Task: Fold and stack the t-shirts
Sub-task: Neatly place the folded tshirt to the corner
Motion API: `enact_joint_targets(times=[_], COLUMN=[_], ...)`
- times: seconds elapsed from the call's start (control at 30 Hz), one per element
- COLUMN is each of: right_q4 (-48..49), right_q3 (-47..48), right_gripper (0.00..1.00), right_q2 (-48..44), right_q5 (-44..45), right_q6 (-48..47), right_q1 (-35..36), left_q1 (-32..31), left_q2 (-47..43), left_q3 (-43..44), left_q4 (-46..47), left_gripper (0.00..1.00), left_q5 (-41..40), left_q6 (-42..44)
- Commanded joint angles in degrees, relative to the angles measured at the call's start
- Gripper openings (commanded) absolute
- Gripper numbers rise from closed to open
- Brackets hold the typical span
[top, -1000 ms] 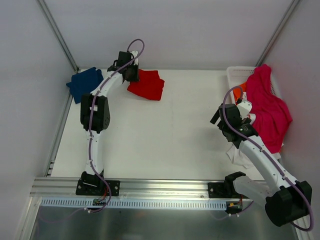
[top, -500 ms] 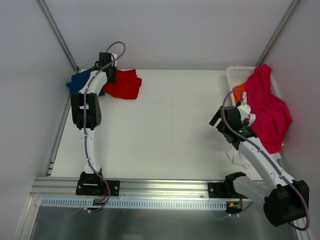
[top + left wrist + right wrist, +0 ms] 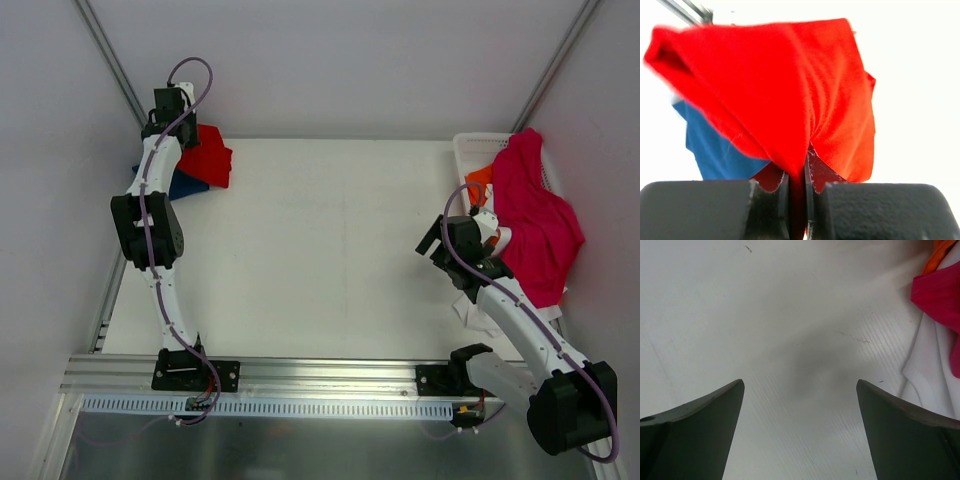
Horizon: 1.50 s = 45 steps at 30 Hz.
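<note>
Left arm has swung the red shirt (image 3: 207,157) from the far middle of the table (image 3: 340,260) into the far-left corner within the last second. It's now over the navy shirt (image 3: 186,186), and navy shows only along the near and left edges.

Left gripper (image 3: 805,170) is pinched tight on a bunched fold of red cloth, jaws pressed together with fabric between them. In the wrist view the red looks draped and hanging rather than laid flat. I can't tell whether its lower edge is touching the navy yet.

What it means: this is the stack step for the second shirt. Red is positioned over the pile but not released. The next move likely calls for lowering, letting go, then checking the fold holds.

Right gripper (image 3: 800,386) is spread wide with nothing in it, above bare table just left of the white shirt (image 3: 468,312) — barely shifted over the same second.

Pink shirt (image 3: 535,215) hangs over the basket (image 3: 462,146) on the right, with the orange shirt (image 3: 480,175) peeking out at its far-left side. Those three look unfolded, so most of the work remains.
</note>
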Motion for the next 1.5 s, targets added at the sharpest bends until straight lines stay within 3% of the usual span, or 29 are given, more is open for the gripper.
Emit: enact_joint_targets(times=[0.0,0.6,0.7,0.73,0.77,0.8,0.9,1.23,1.47], right_q4=[2.03,2.29,2.2,2.29,2.29,2.2,2.29,1.77,-0.43], right_q3=[-0.05,-0.57,-0.66,-0.75,-0.92,-0.93,-1.1,-1.19,2.4], right_gripper=[0.99,0.99,0.99,0.99,0.99,1.0,1.0,0.99,0.99], right_q2=[-0.37,0.69,0.77,0.77,0.77,0.69,0.51,-0.28,-3.18], right_q5=[-1.33,-1.07,-1.07,-0.98,-0.98,-0.98,-0.98,-1.33,-3.44], right_q6=[0.85,0.76,0.76,0.76,0.76,0.67,0.67,1.11,-0.29], right_q1=[-0.33,-0.42,-0.42,-0.51,-0.6,-0.68,-0.77,-0.77,0.19], left_q1=[0.59,9.11,10.52,10.96,12.18,12.71,14.38,17.29,15.54], left_q2=[-6.07,-7.66,-6.87,-6.52,-6.08,-5.9,-4.93,-13.27,-26.61], left_q3=[-0.89,-10.64,-12.49,-12.93,-13.37,-14.25,-15.04,-18.11,-31.36], left_q4=[4.09,9.02,9.46,9.72,9.72,9.81,9.81,9.81,9.81], left_gripper=[0.0,0.02,0.24,0.34,0.56,0.7,0.93,0.95,0.92], left_q5=[-0.66,-2.16,-3.48,-4.09,-3.83,-3.48,-4.71,-9.98,-13.06], left_q6=[1.08,-2.6,-3.66,-4.1,-4.54,-5.76,-8.48,-19.48,-29.23])
